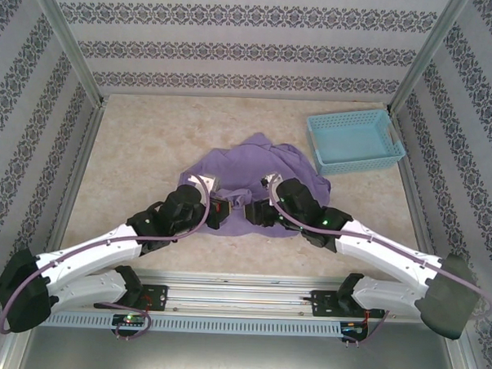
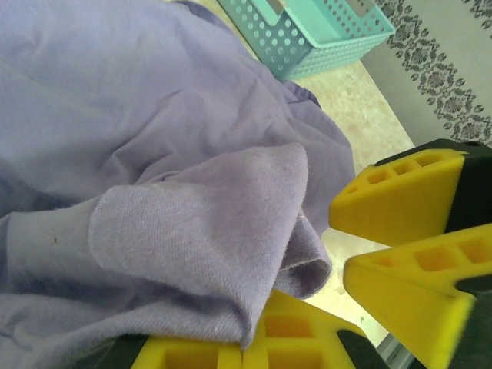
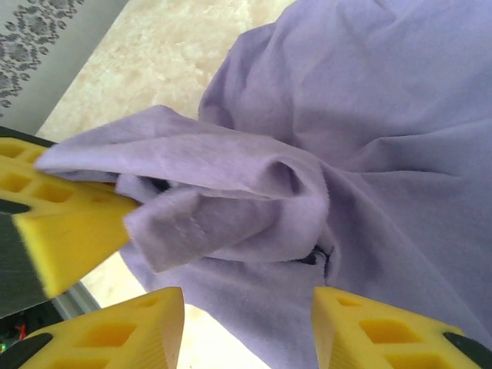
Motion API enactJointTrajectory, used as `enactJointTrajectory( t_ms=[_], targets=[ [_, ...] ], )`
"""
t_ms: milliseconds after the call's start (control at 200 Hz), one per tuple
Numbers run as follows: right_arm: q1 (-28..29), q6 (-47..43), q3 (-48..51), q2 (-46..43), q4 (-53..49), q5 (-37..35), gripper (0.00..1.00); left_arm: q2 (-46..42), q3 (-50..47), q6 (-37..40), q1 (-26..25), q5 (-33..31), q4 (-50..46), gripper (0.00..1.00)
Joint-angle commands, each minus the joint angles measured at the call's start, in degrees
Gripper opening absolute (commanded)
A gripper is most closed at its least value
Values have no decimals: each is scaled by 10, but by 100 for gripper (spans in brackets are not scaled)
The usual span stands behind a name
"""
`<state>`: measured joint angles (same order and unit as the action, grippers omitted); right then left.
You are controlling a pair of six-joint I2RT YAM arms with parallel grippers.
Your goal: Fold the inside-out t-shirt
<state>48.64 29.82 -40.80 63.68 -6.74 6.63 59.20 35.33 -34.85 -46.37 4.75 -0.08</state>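
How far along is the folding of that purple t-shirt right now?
Early. Nothing looks folded: the t-shirt lies in a crumpled heap. In hand: the left gripper is shut on a bunched flap of fabric at the shirt's near edge, and the right gripper sits open right beside that flap. Left: likely spreading the shirt flat, then every fold.

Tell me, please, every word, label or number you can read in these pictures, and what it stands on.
No text can be read anywhere.
t-shirt: plain purple cloth, no lettering visible.
basket: no label.
walls: bands of ornament, not letters.
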Motion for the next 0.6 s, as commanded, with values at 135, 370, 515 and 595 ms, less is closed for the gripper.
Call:
enactJointTrajectory(
  t_ms=[135,370,515,595],
  targets=[
    [16,19,5,17,95,58,51,7,0,-10,7,22,39,0],
    [19,7,-47,67,36,8,25,6,-3,-15,7,22,38,0],
    [18,-6,-54,21,-10,-29,0,14,7,-18,13,-35,-20,0],
    [8,4,-56,-18,-41,-38,0,23,4,-32,35,-45,-40,0]
  ],
)
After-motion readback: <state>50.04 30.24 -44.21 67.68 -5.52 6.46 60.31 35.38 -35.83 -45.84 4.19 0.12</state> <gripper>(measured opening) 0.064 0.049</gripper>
